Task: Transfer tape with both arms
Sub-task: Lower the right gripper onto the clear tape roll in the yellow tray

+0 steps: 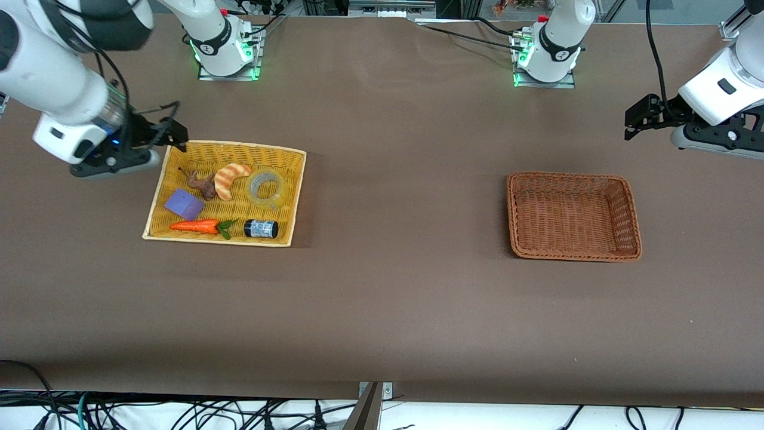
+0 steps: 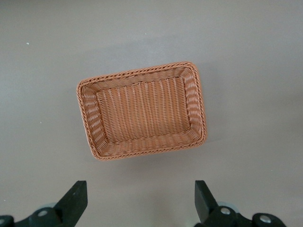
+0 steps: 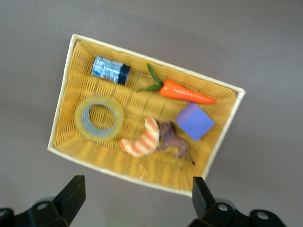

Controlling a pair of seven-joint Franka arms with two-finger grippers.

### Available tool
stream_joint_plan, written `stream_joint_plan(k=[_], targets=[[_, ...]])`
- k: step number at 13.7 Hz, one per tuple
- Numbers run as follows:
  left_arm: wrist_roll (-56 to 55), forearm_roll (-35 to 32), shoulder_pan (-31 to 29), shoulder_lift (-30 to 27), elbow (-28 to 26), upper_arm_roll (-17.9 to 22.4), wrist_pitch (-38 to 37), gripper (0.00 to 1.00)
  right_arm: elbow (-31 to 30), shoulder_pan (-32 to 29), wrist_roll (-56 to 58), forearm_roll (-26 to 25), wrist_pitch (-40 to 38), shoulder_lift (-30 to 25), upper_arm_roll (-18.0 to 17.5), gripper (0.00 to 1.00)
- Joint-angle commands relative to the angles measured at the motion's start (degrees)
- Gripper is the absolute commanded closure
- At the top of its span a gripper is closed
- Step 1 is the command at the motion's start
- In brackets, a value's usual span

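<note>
Brown matte cloth covers the long table (image 1: 394,298). Two white jointed arms are based along its 12 o'clock edge.

A flat yellow woven tray (image 1: 156,206) lies toward the right arm's end. A deeper rectangular brown wicker basket (image 1: 632,215) lies toward the left arm's end, well apart from the tray.

The right gripper (image 1: 173,134) is held over the tray corner farthest from the front camera. In the right wrist view its jaws are spread wide, with nothing between them. The left gripper (image 1: 638,122) is held over bare cloth at about 1 o'clock from the brown basket. Its jaws are likewise spread wide and grip nothing.

The ring-shaped roll of translucent yellowish tape (image 1: 265,186) lies flat in the tray. A striped orange croissant (image 1: 230,179) lies just beside it, and a brown animal figure (image 1: 203,185) touches the croissant. A purple block (image 1: 184,204) lies at 7 o'clock from the figure. An orange carrot with green leaves (image 1: 197,226) lies along the tray edge nearest the front camera. A small dark cylindrical jar with a blue label (image 1: 261,229) lies on its side just beside the leaves.
</note>
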State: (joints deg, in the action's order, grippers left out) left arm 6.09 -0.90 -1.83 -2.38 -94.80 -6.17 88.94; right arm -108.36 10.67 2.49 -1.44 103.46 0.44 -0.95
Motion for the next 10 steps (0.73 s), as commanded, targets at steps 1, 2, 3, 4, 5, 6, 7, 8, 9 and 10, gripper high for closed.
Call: stream_joint_plan(k=[1,2,3,4,5,6,7,8,9,10], targets=[[-0.29,-0.06,0.25,0.8,1.9,0.11,-1.32,0.0,-7.45,-0.38,-3.18,0.3,9.88,1.22,-1.86,0.0],[-0.29,-0.06,0.25,0.8,1.9,0.11,-1.32,0.0,-9.48,-0.38,-4.07,0.3,13.22,2.1,-2.74,0.0],[-0.29,-0.06,0.25,0.8,1.9,0.11,-1.32,0.0,-11.07,-0.38,-4.69,0.3,15.78,3.16,-3.35,0.0],[-0.29,-0.06,0.25,0.8,1.9,0.02,-1.32,0.0,-12.47,-0.38,-4.69,0.3,17.98,4.12,-3.36,0.0],[-0.29,-0.06,0.25,0.8,1.9,0.02,-1.32,0.0,-13.97,-0.38,-4.69,0.3,20.0,4.74,-3.45,0.0],[-0.29,-0.06,0.25,0.8,1.9,0.02,-1.32,0.0,-15.2,-0.38,-4.78,0.39,21.94,5.62,-3.71,0.0],[-0.29,-0.06,0.25,0.8,1.9,0.02,-1.32,0.0,-15.91,-0.38,-4.78,0.39,23.61,7.11,-3.71,0.0],[-0.38,-0.06,0.25,0.8,1.9,0.02,-1.4,0.0,-16.26,-0.38,-5.21,0.48,25.11,8.6,-3.8,0.0],[-0.38,-0.06,0.25,0.8,1.9,0.02,-1.32,0.0,-16.88,-0.38,-6.09,0.48,26.6,9.75,-3.8,0.0],[-0.38,-0.06,0.25,0.71,1.9,0.02,-1.49,0.0,-17.49,-0.38,-6.88,0.48,28.36,10.89,-3.8,0.0]])
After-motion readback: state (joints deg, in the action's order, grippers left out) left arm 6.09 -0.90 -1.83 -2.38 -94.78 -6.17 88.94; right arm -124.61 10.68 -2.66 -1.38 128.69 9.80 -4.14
